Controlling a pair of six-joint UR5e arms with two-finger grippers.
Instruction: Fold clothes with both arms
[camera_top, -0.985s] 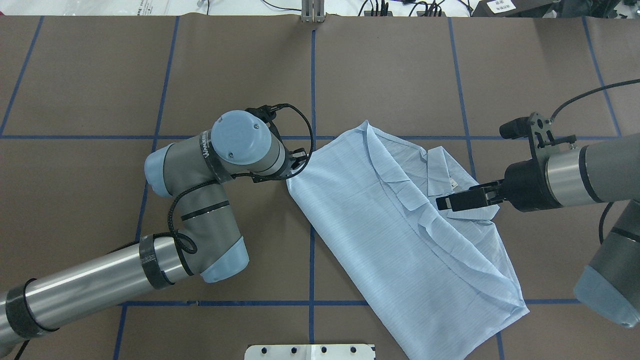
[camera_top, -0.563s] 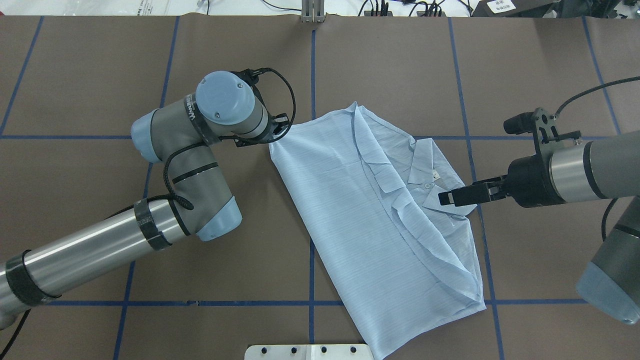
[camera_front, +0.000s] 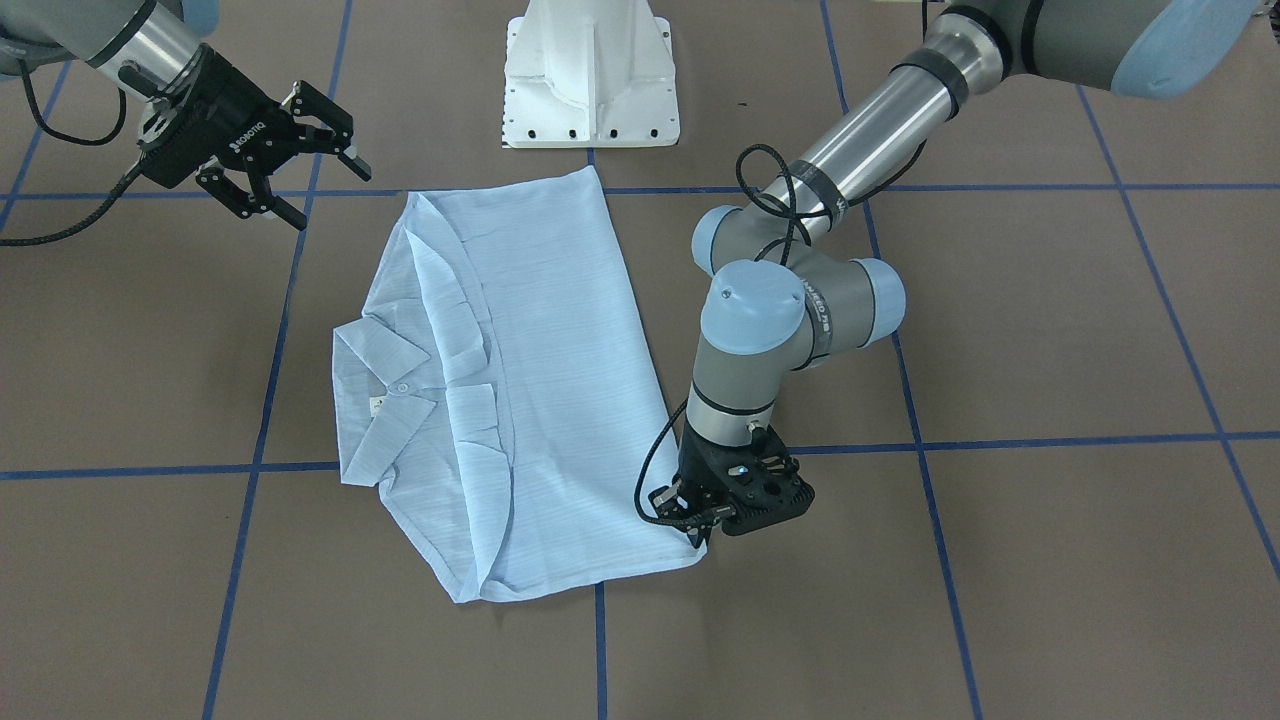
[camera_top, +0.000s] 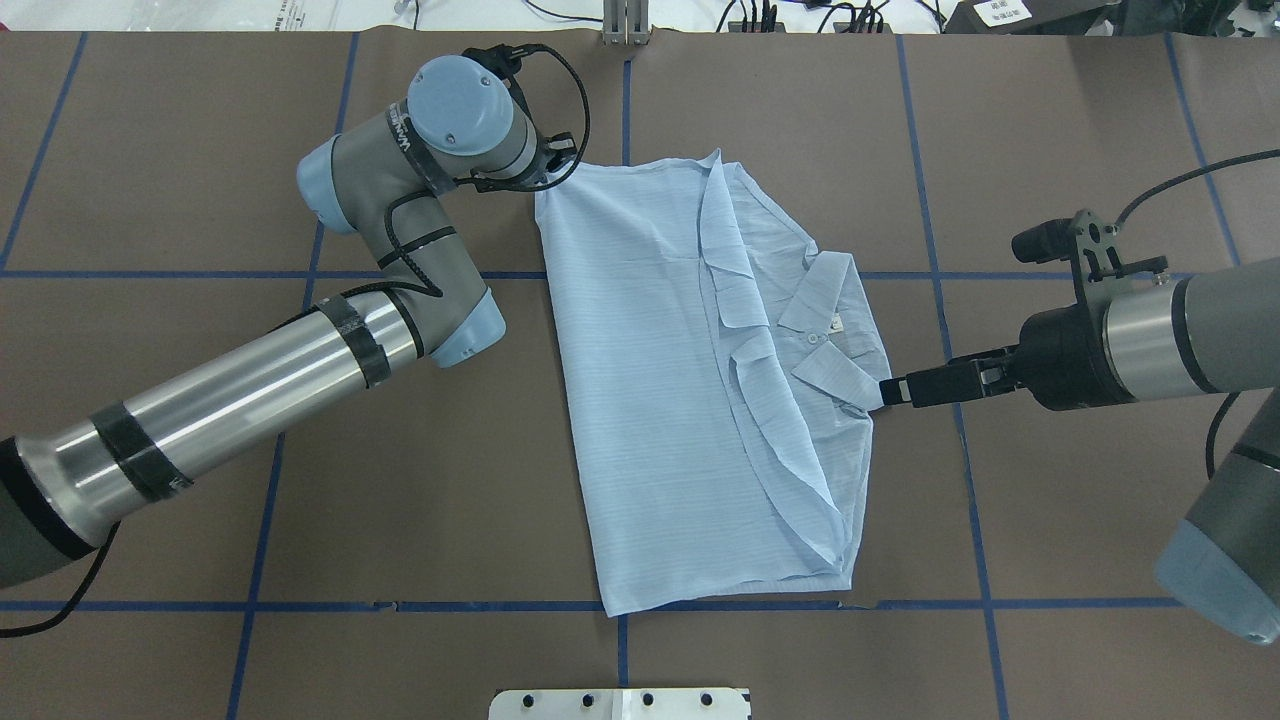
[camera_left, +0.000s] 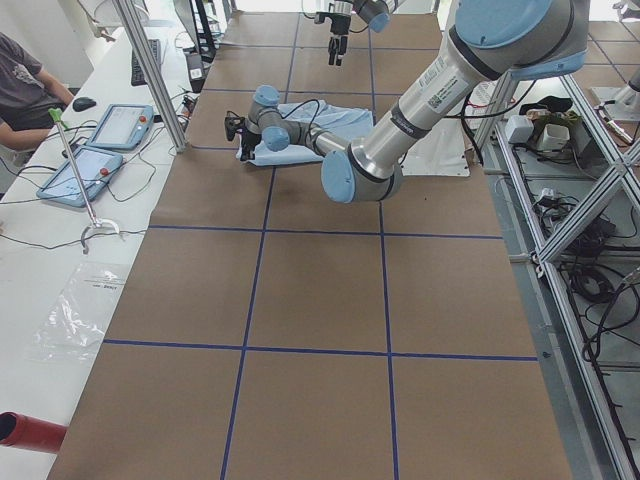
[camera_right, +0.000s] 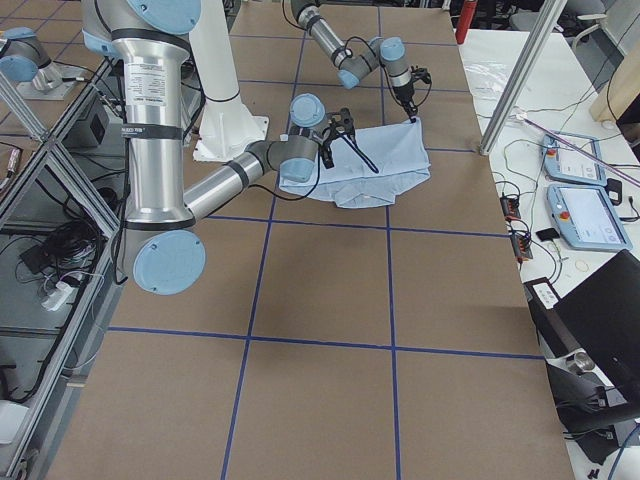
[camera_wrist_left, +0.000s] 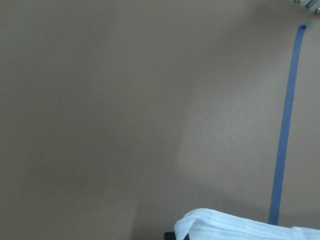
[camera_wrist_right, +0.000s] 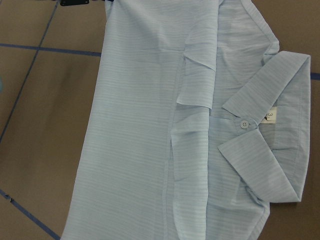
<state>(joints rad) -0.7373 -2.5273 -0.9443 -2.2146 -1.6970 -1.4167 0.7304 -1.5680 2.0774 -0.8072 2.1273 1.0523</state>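
Overhead, the left gripper (camera_top: 553, 178) is closed on the shirt (camera_top: 650, 380) at its 11 o'clock corner, fingertips hidden. Its wrist camera catches mostly bare table and only a sliver of cloth. The shirt lies folded mid-table (camera_top: 150, 150), collar (camera_top: 835, 330) at 3 o'clock, with bare surface all round. The right gripper (camera_front: 333, 198), edge-on overhead, shows spread wide and empty in the front-facing view.

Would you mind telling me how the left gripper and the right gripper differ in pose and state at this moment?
The left gripper points down at a slant, low over the table, while the right gripper is tilted sideways and raised above it. The left gripper seems shut on a corner of the shirt; the right gripper is open and holds nothing. Both are black two-finger grippers near the shirt's edges.
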